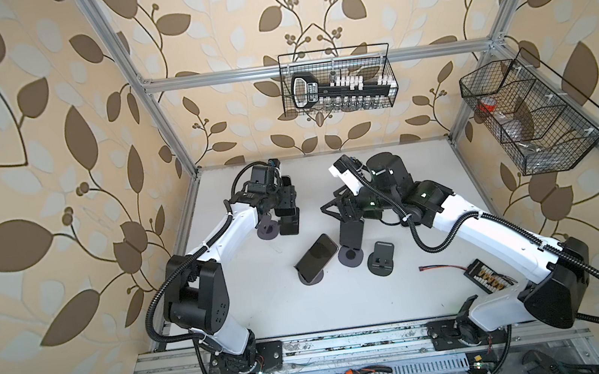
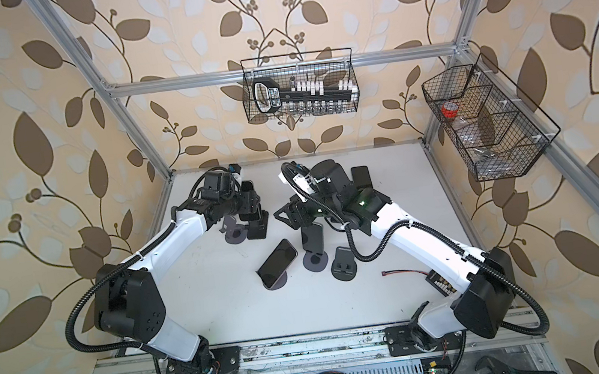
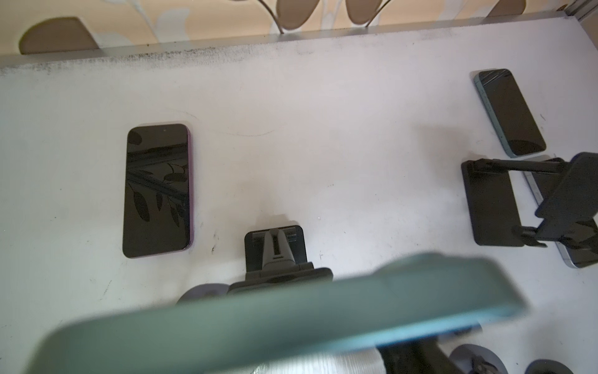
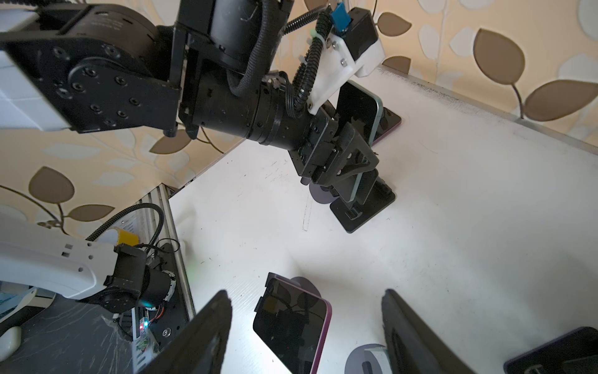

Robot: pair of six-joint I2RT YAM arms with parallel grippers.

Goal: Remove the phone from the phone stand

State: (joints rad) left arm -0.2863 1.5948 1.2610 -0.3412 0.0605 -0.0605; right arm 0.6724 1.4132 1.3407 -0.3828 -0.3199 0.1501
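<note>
**Green phone** (image 4: pixel 357 103), held on edge over the black folding stand (image 4: pixel 365 210) toward the far left of the table (image 4: pixel 469 243). Its long axis is near upright, and its lower end points down toward the stand's cradle. The left hand (image 4: pixel 360 158) is seen clenched on the phone at about mid-length, so the stand lies directly beneath the grip. The clearing move is therefore judged to be a lift along the phone's own axis, then away. The lower edge has cleared the cradle lip. The right hand (image 4: pixel 304 293) is seen spread and empty, well apart, facing a purple phone (image 4: pixel 291 327) propped on another stand. The left arm is the nearer.
</note>
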